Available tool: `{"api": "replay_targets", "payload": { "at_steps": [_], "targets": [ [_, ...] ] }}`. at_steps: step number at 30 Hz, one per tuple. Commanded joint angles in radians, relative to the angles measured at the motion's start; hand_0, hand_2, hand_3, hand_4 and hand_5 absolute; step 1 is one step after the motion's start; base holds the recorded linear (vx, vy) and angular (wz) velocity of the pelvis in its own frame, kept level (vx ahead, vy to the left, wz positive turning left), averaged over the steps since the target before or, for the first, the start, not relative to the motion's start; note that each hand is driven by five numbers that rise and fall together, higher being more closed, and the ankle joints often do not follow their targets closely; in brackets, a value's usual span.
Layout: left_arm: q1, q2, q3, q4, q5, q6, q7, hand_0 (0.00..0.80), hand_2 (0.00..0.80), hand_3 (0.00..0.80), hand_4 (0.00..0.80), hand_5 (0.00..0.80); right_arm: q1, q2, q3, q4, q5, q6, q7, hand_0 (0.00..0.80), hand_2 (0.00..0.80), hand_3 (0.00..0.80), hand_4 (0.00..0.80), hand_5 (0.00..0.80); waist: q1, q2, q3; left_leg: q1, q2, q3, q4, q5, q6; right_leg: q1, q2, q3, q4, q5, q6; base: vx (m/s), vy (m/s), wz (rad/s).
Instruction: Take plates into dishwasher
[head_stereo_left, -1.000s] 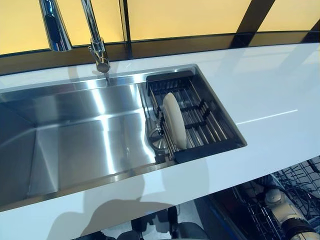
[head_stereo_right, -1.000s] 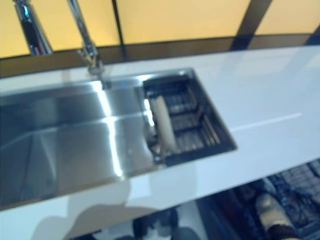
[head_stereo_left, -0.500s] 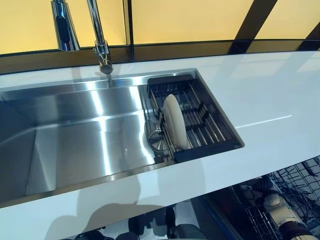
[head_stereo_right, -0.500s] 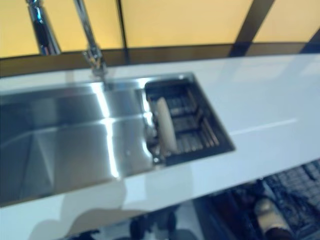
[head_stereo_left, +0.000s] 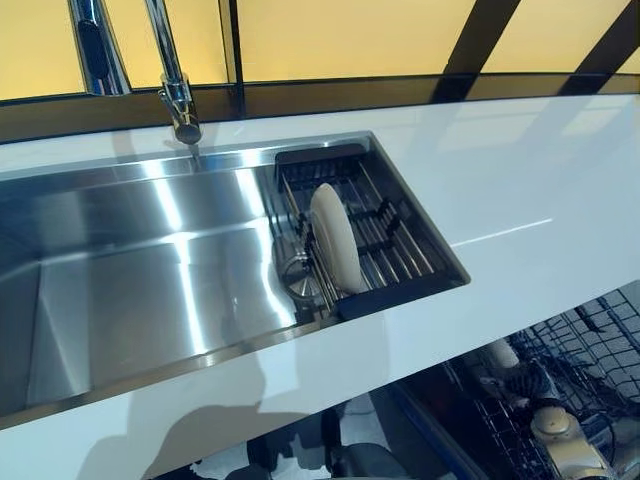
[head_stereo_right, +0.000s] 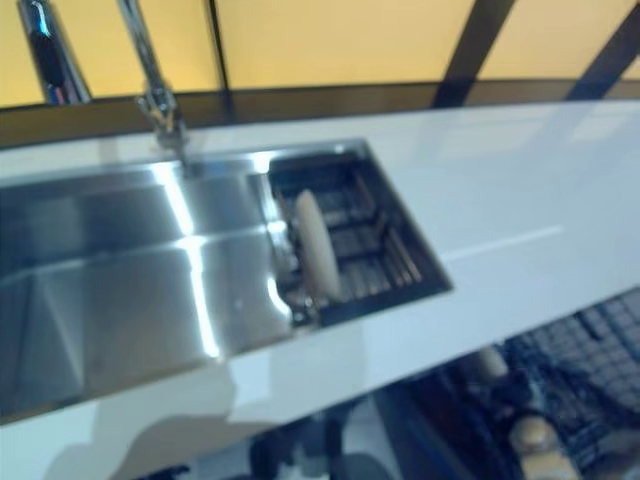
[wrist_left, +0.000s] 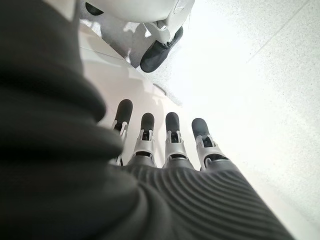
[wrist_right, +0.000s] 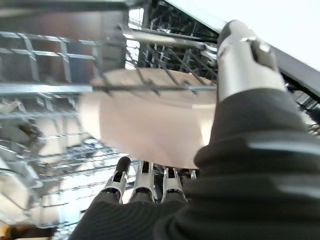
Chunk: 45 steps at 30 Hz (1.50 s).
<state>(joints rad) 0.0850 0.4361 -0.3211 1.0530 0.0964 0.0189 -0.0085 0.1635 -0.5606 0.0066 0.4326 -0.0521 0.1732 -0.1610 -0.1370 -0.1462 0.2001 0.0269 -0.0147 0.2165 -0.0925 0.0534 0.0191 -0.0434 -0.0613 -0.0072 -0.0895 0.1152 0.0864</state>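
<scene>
Standing upright in sink rack (head_stereo_left: 395, 262): plate (head_stereo_left: 337, 238); dishwasher rack (head_stereo_left: 590, 360) below.

A brushed, shiny steel sink (head_stereo_left: 150, 270) sits in a smooth glossy white tabletop (head_stereo_left: 520, 190), with a chrome tap (head_stereo_left: 170, 70), a dark metal wire rack (head_stereo_left: 400, 250) and a matt cream plate (head_stereo_left: 335, 235).

Two plates (head_stereo_left: 337, 250) (wrist_right: 145, 120), one sink (head_stereo_left: 120, 290), two racks (head_stereo_left: 400, 255), one faucet (head_stereo_left: 170, 70)

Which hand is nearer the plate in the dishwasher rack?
Right. The right hand is beside the plate among the dishwasher rack wires; the left hand hangs over the floor, away from it.
</scene>
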Motion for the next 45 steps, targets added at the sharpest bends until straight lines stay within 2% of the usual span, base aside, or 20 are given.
{"api": "replay_targets", "payload": {
  "at_steps": [1,5,11,14,17,19,21,23,25,27,29,31,35,37,41,44,45],
  "targets": [
    [-0.168,-0.019,0.027,-0.014,0.016,-0.052,0.013,0.0,0.0,0.0,0.0,0.0,-0.059,-0.055,-0.086,-0.057,0.044,-0.024,0.03,0.0,0.0,0.0,0.0,0.0,-0.047,0.061,0.002,0.029,-0.004,0.033,0.014,-0.089,0.029,-0.021,0.063,-0.002,0.105,-0.061,0.041,0.001,0.034,-0.04],
    [-0.176,-0.011,0.038,0.004,0.02,-0.057,0.012,0.0,0.0,0.0,0.0,0.0,-0.019,-0.064,-0.134,-0.042,0.093,-0.024,0.066,0.0,0.0,0.0,0.0,0.0,-0.065,0.047,-0.003,0.029,0.001,0.047,0.016,-0.09,0.033,-0.027,0.066,0.009,0.114,-0.059,0.046,-0.004,0.014,-0.04],
    [-0.182,0.005,0.042,0.024,0.019,-0.065,0.007,0.0,0.0,0.0,0.0,0.0,0.028,-0.09,-0.222,0.042,0.148,-0.026,0.049,0.0,0.0,0.0,0.0,0.0,-0.08,0.031,-0.009,0.034,0.005,0.057,0.017,-0.092,0.036,-0.028,0.07,0.021,0.117,-0.053,0.05,0.01,0.007,-0.09],
    [-0.187,0.016,0.034,0.019,0.018,-0.055,0.003,0.0,0.0,0.0,0.0,0.0,0.03,-0.152,-0.313,0.134,0.177,-0.011,-0.011,0.0,0.0,0.0,0.0,0.0,-0.08,0.023,-0.009,0.035,0.008,0.056,0.018,-0.094,0.036,-0.027,0.071,0.023,0.119,-0.05,0.053,0.001,-0.002,-0.03],
    [-0.192,0.022,0.02,0.01,0.011,-0.046,0.007,0.0,0.0,0.0,0.0,0.0,0.027,-0.225,-0.397,0.195,0.194,-0.023,-0.106,0.0,0.0,0.0,0.0,0.0,-0.075,0.019,-0.003,0.036,0.01,0.053,0.017,-0.094,0.036,-0.027,0.072,0.024,0.122,-0.047,0.054,0.0,-0.003,-0.05],
    [-0.191,0.028,0.009,0.001,-0.004,-0.04,0.012,0.0,0.0,0.0,0.0,0.0,0.031,-0.299,-0.477,0.144,0.211,-0.046,-0.227,0.0,0.0,0.0,0.0,0.0,-0.075,0.019,0.003,0.038,0.01,0.049,0.014,-0.093,0.036,-0.027,0.074,0.028,0.121,-0.043,0.054,-0.008,0.016,-0.04],
    [-0.19,0.023,0.007,-0.004,-0.019,-0.035,0.018,0.0,0.0,0.0,0.0,0.0,0.017,-0.355,-0.542,0.01,0.198,-0.054,-0.333,0.0,0.0,0.0,0.0,0.0,-0.076,0.022,0.004,0.04,0.006,0.042,0.011,-0.094,0.037,-0.025,0.076,0.036,0.119,-0.044,0.052,0.003,0.02,-0.01],
    [-0.186,0.014,0.003,-0.012,-0.029,-0.024,0.023,0.0,0.0,0.0,0.0,0.0,-0.014,-0.396,-0.578,-0.129,0.214,-0.047,-0.37,0.0,0.0,0.0,0.0,0.0,-0.073,0.027,-0.001,0.041,0.001,0.036,0.009,-0.096,0.039,-0.021,0.077,0.042,0.113,-0.047,0.05,0.025,0.042,0.0],
    [-0.182,0.005,0.001,-0.016,-0.036,-0.015,0.027,0.0,0.0,0.0,0.0,0.0,-0.054,-0.421,-0.586,-0.252,0.234,-0.096,-0.392,0.0,0.0,0.0,0.0,0.0,-0.068,0.034,-0.011,0.039,-0.005,0.028,0.007,-0.097,0.041,-0.018,0.079,0.051,0.107,-0.05,0.047,0.028,0.04,-0.05],
    [-0.176,-0.007,0.001,-0.021,-0.039,-0.003,0.03,0.0,0.0,0.0,0.0,0.0,-0.098,-0.447,-0.581,-0.356,0.254,-0.177,-0.386,0.0,0.0,0.0,0.0,0.0,-0.062,0.04,-0.024,0.038,-0.012,0.021,0.007,-0.099,0.043,-0.014,0.078,0.056,0.102,-0.055,0.043,0.027,0.039,0.04],
    [-0.175,-0.016,-0.001,-0.021,-0.038,0.008,0.033,0.0,0.0,0.0,0.0,0.0,-0.163,-0.49,-0.562,-0.415,0.276,-0.222,-0.355,0.0,0.0,0.0,0.0,0.0,-0.053,0.044,-0.037,0.037,-0.017,0.013,0.007,-0.101,0.043,-0.011,0.077,0.058,0.099,-0.06,0.039,0.034,0.026,0.11],
    [-0.174,-0.021,-0.015,-0.019,-0.038,0.013,0.035,0.0,0.0,0.0,0.0,0.0,-0.261,-0.555,-0.52,-0.449,0.314,-0.238,-0.307,0.0,0.0,0.0,0.0,0.0,-0.033,0.047,-0.051,0.037,-0.024,-0.001,0.007,-0.103,0.04,-0.005,0.073,0.052,0.097,-0.066,0.035,0.048,0.007,0.05],
    [-0.167,-0.022,-0.042,-0.012,-0.032,0.012,0.037,0.0,0.0,0.0,0.0,0.0,-0.487,-0.642,-0.363,-0.43,0.369,-0.237,-0.27,0.0,0.0,0.0,0.0,0.0,0.01,0.045,-0.071,0.04,-0.031,-0.029,0.007,-0.103,0.036,0.012,0.065,0.029,0.091,-0.074,0.028,0.052,-0.032,0.05],
    [-0.159,-0.016,-0.058,-0.011,-0.025,0.006,0.035,0.0,0.0,0.0,0.0,0.0,-0.657,-0.686,-0.24,-0.405,0.424,-0.203,-0.263,0.0,0.0,0.0,0.0,0.0,0.041,0.04,-0.082,0.039,-0.034,-0.048,0.008,-0.099,0.03,0.025,0.058,0.006,0.083,-0.077,0.023,0.055,-0.051,0.2],
    [-0.146,-0.008,-0.071,0.001,-0.021,-0.003,0.025,0.0,0.0,0.0,0.0,0.0,-0.94,-0.692,-0.021,-0.341,0.497,-0.194,-0.255,0.0,0.0,0.0,0.0,0.0,0.086,0.034,-0.102,0.042,-0.037,-0.08,0.009,-0.095,0.02,0.05,0.05,-0.038,0.067,-0.083,0.016,0.05,-0.051,0.31],
    [-0.142,-0.013,-0.067,0.011,-0.025,-0.005,0.022,0.0,0.0,0.0,0.0,0.0,-1.071,-0.666,0.086,-0.324,0.464,-0.204,-0.255,0.0,0.0,0.0,0.0,0.0,0.108,0.035,-0.112,0.043,-0.039,-0.096,0.008,-0.091,0.013,0.066,0.046,-0.064,0.054,-0.087,0.01,0.029,-0.027,0.28],
    [-0.141,-0.013,-0.069,0.014,-0.028,-0.007,0.021,0.0,0.0,0.0,0.0,0.0,-1.111,-0.652,0.118,-0.324,0.408,-0.194,-0.255,0.0,0.0,0.0,0.0,0.0,0.119,0.035,-0.117,0.043,-0.04,-0.104,0.008,-0.09,0.011,0.07,0.045,-0.072,0.05,-0.088,0.008,0.022,-0.025,0.28]
  ]
}}
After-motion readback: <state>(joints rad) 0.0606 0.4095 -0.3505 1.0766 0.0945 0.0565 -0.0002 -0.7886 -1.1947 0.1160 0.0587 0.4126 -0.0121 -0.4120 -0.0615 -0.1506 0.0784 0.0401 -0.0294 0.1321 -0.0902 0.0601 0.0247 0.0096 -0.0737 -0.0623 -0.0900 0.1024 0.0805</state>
